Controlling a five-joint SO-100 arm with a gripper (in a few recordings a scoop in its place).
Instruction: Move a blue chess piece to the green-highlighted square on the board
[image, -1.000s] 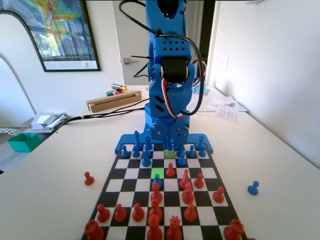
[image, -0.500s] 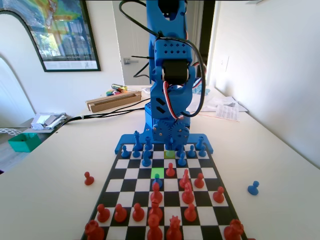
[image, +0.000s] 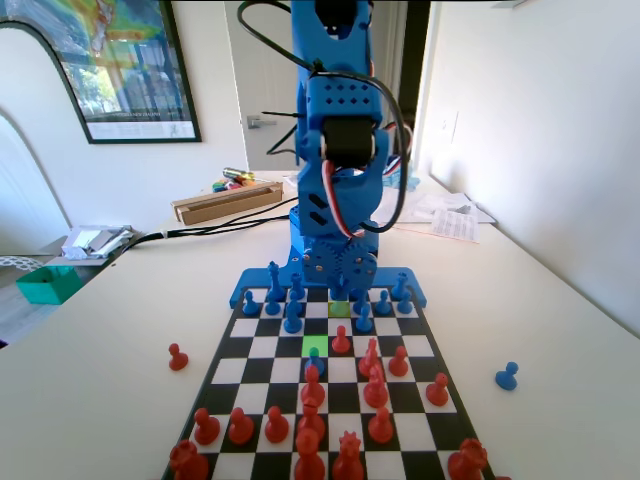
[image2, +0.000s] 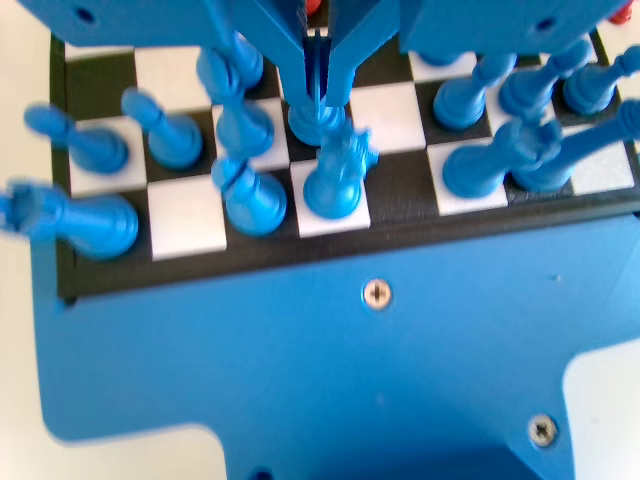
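Note:
In the wrist view my gripper (image2: 318, 95) hangs low over the back rows of the board (image2: 186, 222). Its jaws are drawn together right by the round head of a blue chess piece (image2: 316, 122), a pawn standing among taller blue pieces. The fixed view shows my gripper (image: 340, 286) at the board's (image: 262, 347) far end, just over a dull olive square (image: 340, 309). The green-highlighted square (image: 316, 344) lies two rows nearer the camera and slightly left. It is bare, with another blue pawn (image: 316, 362) right in front of it.
Tall blue pieces (image2: 335, 175) crowd both sides of my gripper. Red pieces (image: 375, 385) fill the near half of the board, and one red pawn (image: 341, 340) stands right of the green square. Off the board lie a red pawn (image: 177, 356) and a blue pawn (image: 507, 376).
The arm's upper part has barely moved over the far rows. The pieces seen on the board have not moved.

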